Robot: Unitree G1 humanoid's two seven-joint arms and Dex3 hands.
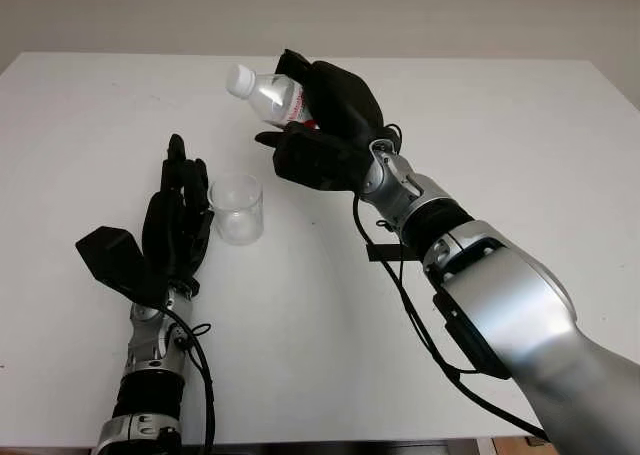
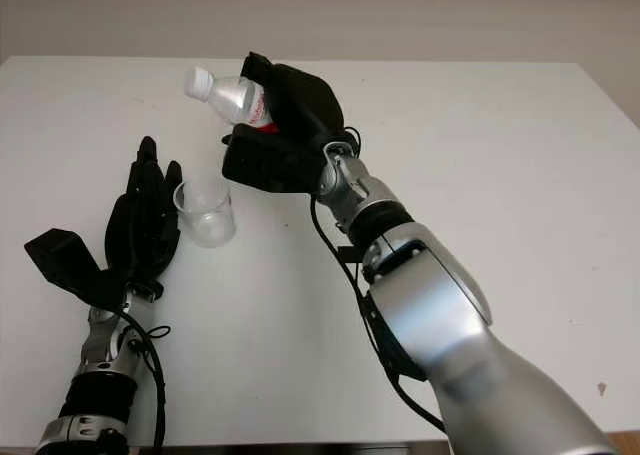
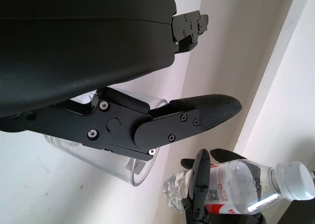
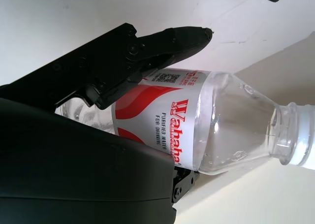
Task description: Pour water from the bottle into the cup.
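Note:
My right hand (image 1: pixel 315 125) is shut on a clear plastic water bottle (image 1: pixel 268 94) with a red and white label (image 4: pixel 162 116). It holds the bottle in the air above the table, tilted, with the white cap (image 1: pixel 238 78) pointing to the left and a little up. The bottle's neck is above and slightly right of a clear plastic cup (image 1: pixel 238 208) that stands upright on the white table (image 1: pixel 500 155). My left hand (image 1: pixel 180 210) is open just to the left of the cup, close beside its wall (image 3: pixel 98 157); contact cannot be told.
The table's far edge meets a pale wall (image 1: pixel 300 15). A black cable (image 1: pixel 400 295) hangs along my right forearm.

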